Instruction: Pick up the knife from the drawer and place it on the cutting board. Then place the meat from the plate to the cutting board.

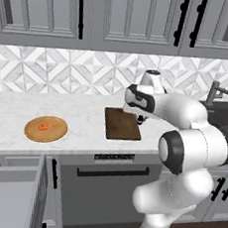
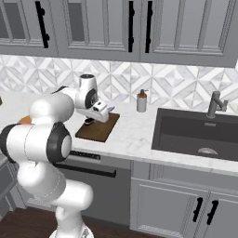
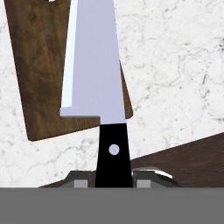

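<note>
Clamped between my finger tips (image 3: 113, 178), the knife's (image 3: 98, 78) black riveted handle is pointing its broad, flat silver blade out over the cutting board (image 3: 41, 74). I am hovering just above that dark, matte-grained wood on speckled marble. Best practice: lowering level, blade flat, releasing only at contact. Meat (image 1: 44, 126) is waiting on the round plate (image 1: 56, 132).

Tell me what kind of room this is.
A kitchen, rendered: a marble counter under grey wall cabinets, a dark sink with a faucet, and a cutting board.
</note>
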